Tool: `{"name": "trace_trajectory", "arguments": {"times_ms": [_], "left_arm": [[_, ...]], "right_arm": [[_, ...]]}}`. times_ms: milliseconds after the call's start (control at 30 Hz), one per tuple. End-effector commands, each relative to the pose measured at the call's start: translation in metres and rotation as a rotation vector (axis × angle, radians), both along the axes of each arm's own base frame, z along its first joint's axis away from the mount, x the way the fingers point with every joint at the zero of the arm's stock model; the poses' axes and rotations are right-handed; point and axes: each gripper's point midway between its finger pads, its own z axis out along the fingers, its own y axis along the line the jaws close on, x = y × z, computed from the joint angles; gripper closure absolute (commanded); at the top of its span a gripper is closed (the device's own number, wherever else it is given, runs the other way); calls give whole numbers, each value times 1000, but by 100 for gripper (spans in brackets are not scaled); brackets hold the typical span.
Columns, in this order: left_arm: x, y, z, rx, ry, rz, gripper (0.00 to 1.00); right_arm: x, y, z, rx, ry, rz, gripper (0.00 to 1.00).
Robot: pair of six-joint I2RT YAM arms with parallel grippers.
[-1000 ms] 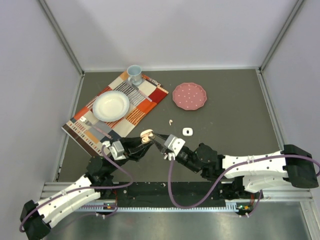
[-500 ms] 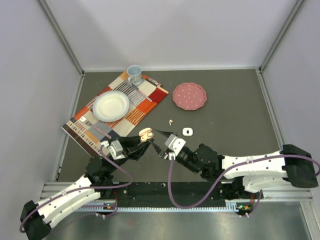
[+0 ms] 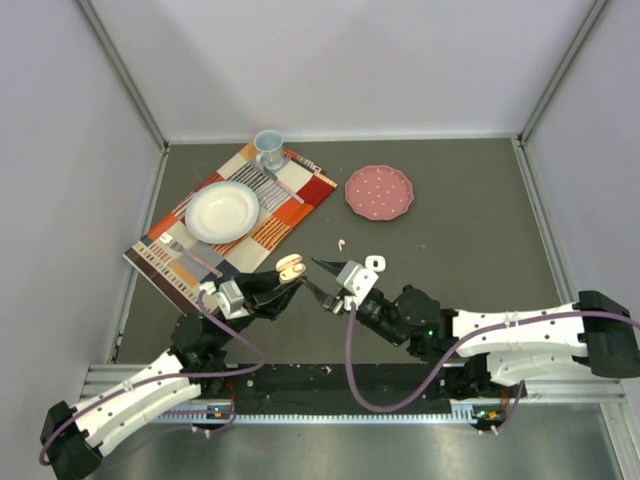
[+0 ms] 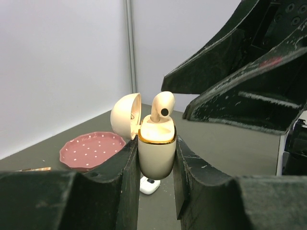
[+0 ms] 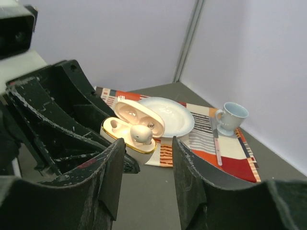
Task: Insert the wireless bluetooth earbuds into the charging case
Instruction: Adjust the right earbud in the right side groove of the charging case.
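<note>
Holding the open charging case clear of the table, the left gripper pinches the lower shell from both sides. This leaves the hinged lid free to swing back and keeps the wells facing up and toward the other arm. That grip looks chosen so the case serves as a steady target rather than sliding on the table.

In the case, 1 peach earbud stands with its stem down in a well and its head well above the gold rim. By the look of it, it is lodged but not pressed home. From the right wrist, the well beside it appears empty.

Just to the right, the right gripper faces the case with its fingers spread and nothing between them, near the case but not touching it. It is probably placed to push the bud down or to go for another.

Farther right, a loose earbud lies on the bare table. A small white case lies on the table beyond the right gripper. No other buds can be made out.

Roughly a quarter done, I judge: seating comes next, and a tilted bud could pop out.
</note>
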Motion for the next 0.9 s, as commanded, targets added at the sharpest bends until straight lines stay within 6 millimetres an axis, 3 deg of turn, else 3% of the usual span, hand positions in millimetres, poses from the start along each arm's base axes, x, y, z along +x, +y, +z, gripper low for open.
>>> {"name": "trace_trajectory", "arguments": {"times_ms": [0, 100, 233, 600, 867], "left_arm": [[-8, 6, 26, -75, -66, -11, 100], [-9, 6, 27, -74, -67, -15, 100], [-8, 6, 26, -73, -66, -14, 100], [-9, 6, 27, -72, -68, -18, 100], [-10, 5, 28, -70, -75, -22, 100]], "right_arm": [[-11, -11, 38, 127, 57, 62, 57], [-9, -19, 47, 168, 89, 76, 64], [-8, -23, 52, 193, 125, 90, 86], [-21, 2, 46, 123, 165, 190, 98], [-10, 7, 38, 95, 166, 129, 98]]}}
